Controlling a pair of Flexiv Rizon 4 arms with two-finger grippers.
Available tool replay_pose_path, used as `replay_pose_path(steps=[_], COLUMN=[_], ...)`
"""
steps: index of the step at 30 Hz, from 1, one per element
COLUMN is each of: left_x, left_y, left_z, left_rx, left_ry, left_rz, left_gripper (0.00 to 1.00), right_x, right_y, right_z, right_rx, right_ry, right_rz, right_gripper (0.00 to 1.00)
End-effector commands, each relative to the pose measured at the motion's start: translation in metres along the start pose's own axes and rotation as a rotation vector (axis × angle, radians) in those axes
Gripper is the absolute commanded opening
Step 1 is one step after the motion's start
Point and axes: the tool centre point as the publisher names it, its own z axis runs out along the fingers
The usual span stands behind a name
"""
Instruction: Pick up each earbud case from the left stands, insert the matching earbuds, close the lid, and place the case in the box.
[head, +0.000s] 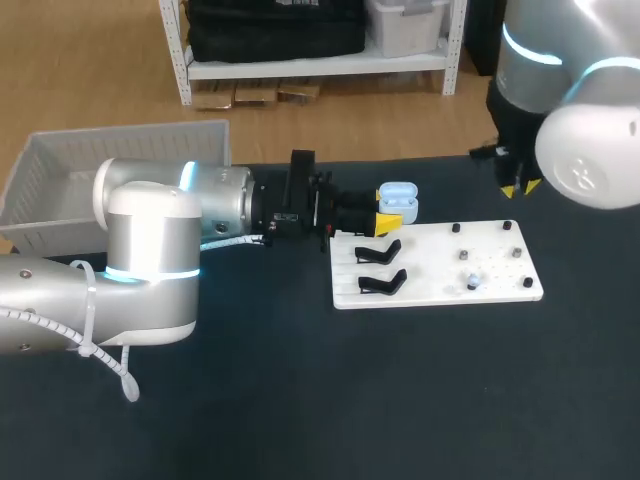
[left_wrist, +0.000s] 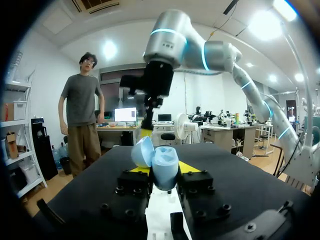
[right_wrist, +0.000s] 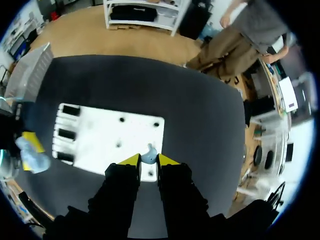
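My left gripper (head: 388, 216) is shut on a light-blue earbud case (head: 398, 200) and holds it above the far left corner of the white board (head: 435, 292). In the left wrist view the case (left_wrist: 165, 167) sits between the yellow fingertips with its lid (left_wrist: 142, 152) open. My right gripper (head: 521, 186) hangs above the board's far right. In the right wrist view a light-blue earbud (right_wrist: 148, 151) is pinched between its fingers (right_wrist: 131, 160). A second earbud (head: 473, 282) lies on the board. Seen from the left wrist, the right gripper (left_wrist: 146, 132) hovers just beyond the case.
Three black stands (head: 378, 251) (head: 382, 283) stand without cases on the board's left part. Several small black pegs (head: 515, 252) dot its right part. A white basket (head: 110, 170) sits at the table's far left.
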Motion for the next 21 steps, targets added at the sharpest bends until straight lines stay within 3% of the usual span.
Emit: replay_pose_path(steps=[1, 10, 21], left_x=[0.001, 0.001, 0.001], left_y=[-0.001, -0.001, -0.001], left_z=[0.000, 0.000, 0.000], left_rx=[-0.003, -0.003, -0.003], left_ry=[-0.006, -0.006, -0.006], left_rz=[0.004, 0.004, 0.004], left_gripper=[0.00, 0.00, 0.00], right_x=[0.020, 0.055, 0.055], right_y=[0.017, 0.055, 0.055], right_z=[-0.060, -0.083, -0.083], right_rx=[0.017, -0.082, -0.082], right_ry=[0.004, 0.033, 0.033], right_rz=[0.033, 0.107, 0.107], right_gripper=[0.00, 0.00, 0.00])
